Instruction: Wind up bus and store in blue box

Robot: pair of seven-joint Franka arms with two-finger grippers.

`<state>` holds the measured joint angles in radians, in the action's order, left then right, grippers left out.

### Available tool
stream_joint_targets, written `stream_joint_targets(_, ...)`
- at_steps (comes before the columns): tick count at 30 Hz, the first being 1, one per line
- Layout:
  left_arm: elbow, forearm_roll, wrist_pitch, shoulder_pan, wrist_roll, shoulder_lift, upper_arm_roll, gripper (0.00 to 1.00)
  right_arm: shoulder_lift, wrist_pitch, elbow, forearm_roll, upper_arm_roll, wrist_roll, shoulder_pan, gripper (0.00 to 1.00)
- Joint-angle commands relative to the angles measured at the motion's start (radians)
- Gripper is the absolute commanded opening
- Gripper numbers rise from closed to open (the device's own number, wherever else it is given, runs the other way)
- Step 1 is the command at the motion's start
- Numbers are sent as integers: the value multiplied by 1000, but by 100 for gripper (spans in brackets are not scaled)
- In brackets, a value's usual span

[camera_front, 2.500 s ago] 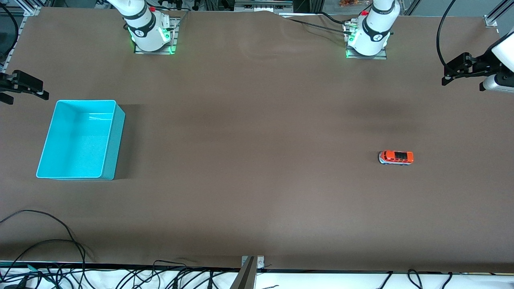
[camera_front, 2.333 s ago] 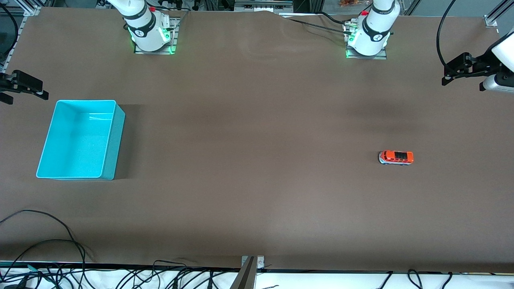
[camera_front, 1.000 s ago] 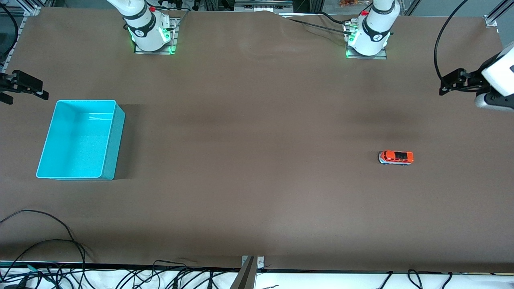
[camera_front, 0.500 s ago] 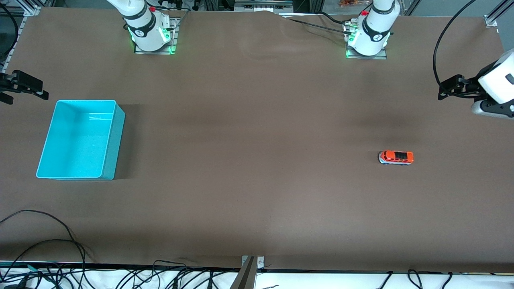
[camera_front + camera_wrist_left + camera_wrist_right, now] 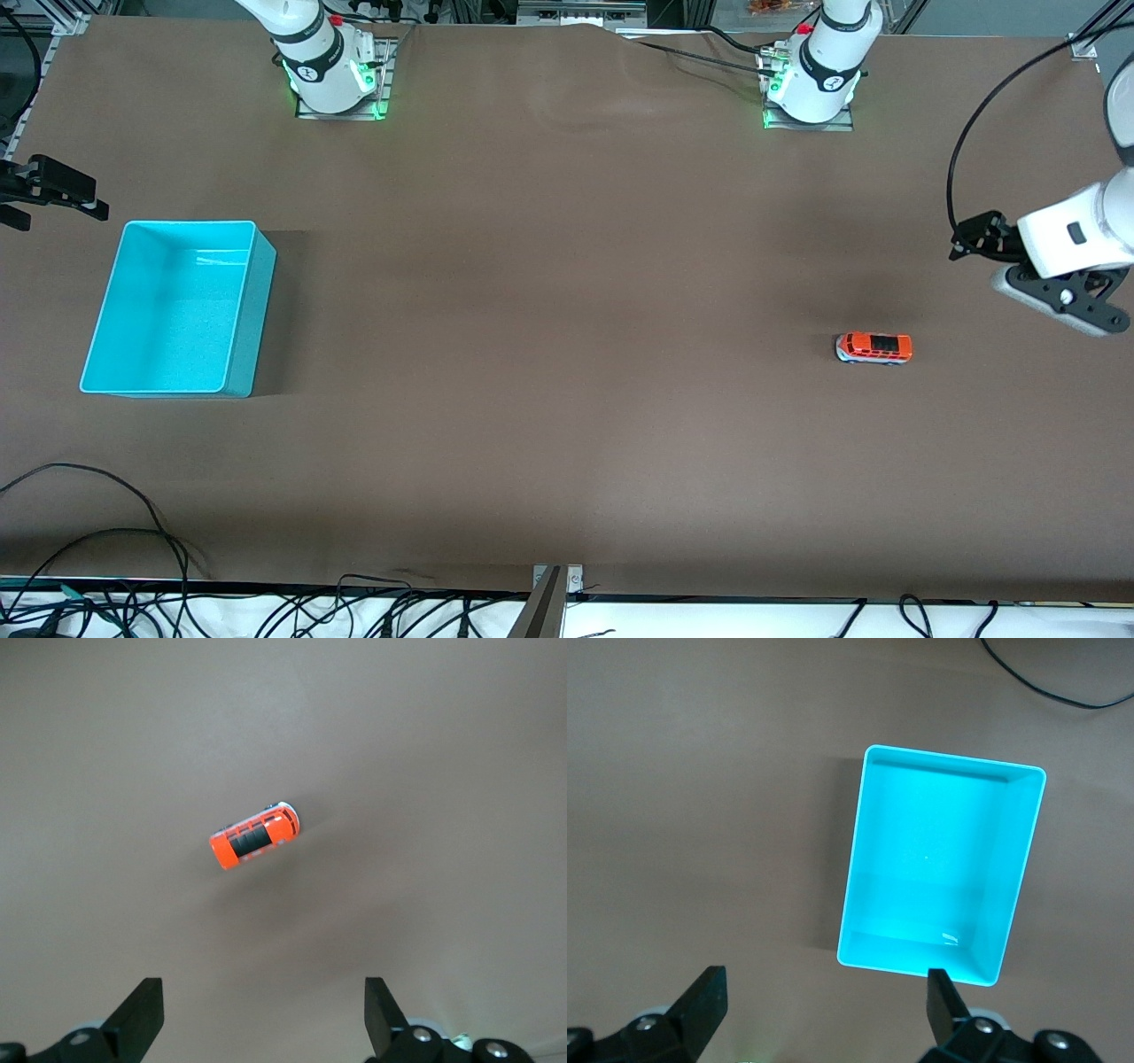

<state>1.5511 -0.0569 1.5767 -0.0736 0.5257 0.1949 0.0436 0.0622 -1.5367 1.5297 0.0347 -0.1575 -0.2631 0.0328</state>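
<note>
We keep the bus [image 5: 873, 347] standing on its wheels on the bare table [image 5: 567, 399], a little below mid-height of the front view and toward the left arm's end. It lies lengthwise along the table, so its long sides are free for a grasp. The left tool [image 5: 963, 241] hangs over the table near the frame edge at that end, above the bus in the picture and apart from it. Its jaws are spread wide and hold nothing. In the left wrist view the bus [image 5: 254, 835] sits slightly above the frame's centre, between the lines of the two fingers [image 5: 142, 1005], so we judge this arm is lining up to pick it up for winding. The blue box [image 5: 252, 301] rests open and empty toward the right arm's end, well apart from the bus. The right tool [image 5: 93, 199] waits over the table beside the box's upper corner in the frame, released and empty, looking down on the box [image 5: 864, 842], presumably ready to help with storing.
</note>
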Motion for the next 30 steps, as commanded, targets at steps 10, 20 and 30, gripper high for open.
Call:
stream_joint_targets(10,193,-18,232,-14,183,18,7,100,5,18,-20,10,3,12,4,100)
stream_joint_targets(20,285,-58,365,-11,299,32,12,100,5,18,-20,10,3,12,4,100)
stream_joint_targets(30,302,-58,408,-14,402,67,12,100,5,18,-20,10,3,12,4,100)
